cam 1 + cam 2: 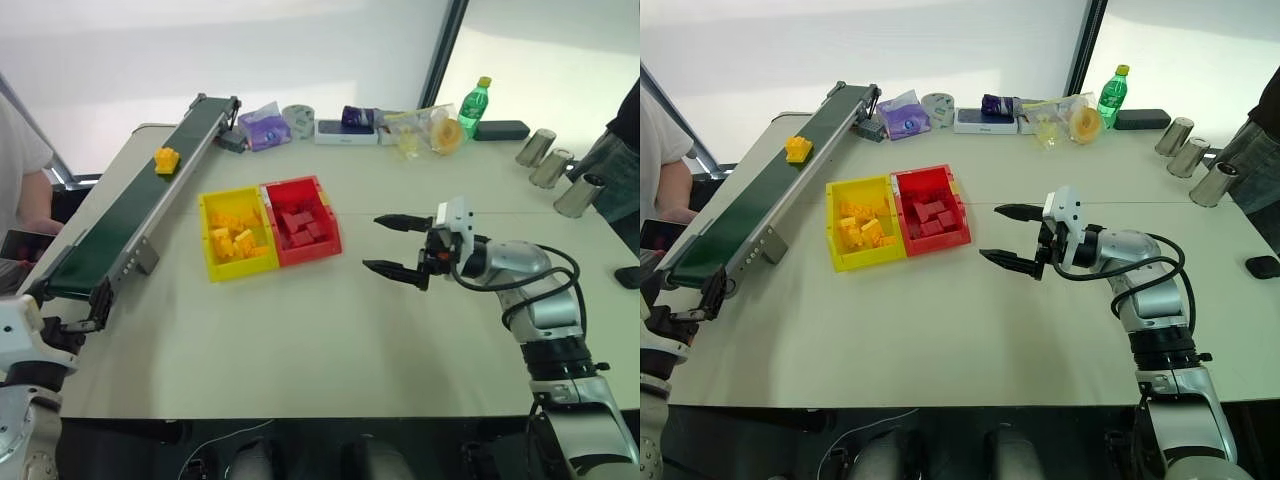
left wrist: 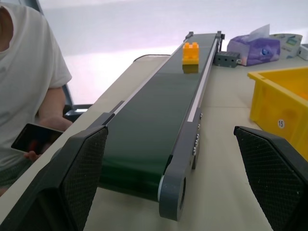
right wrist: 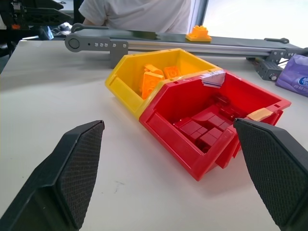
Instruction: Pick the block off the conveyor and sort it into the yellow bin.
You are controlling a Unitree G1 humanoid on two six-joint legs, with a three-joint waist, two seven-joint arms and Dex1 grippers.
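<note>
We wait with both grippers, left (image 2: 168, 183) and right (image 1: 394, 244), spread apart and empty; the block (image 1: 166, 159) rides far up the conveyor (image 1: 110, 235), so next our left must meet it.

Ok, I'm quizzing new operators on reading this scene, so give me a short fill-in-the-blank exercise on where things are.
1. The yellow-orange block rides on the ____.
2. The yellow bin sits between the conveyor and the ____ bin.
3. The right end effector hovers over the table with its fingers ____.
4. The green bottle has a ____ cap.

Missing words: conveyor; red; open; yellow
</note>
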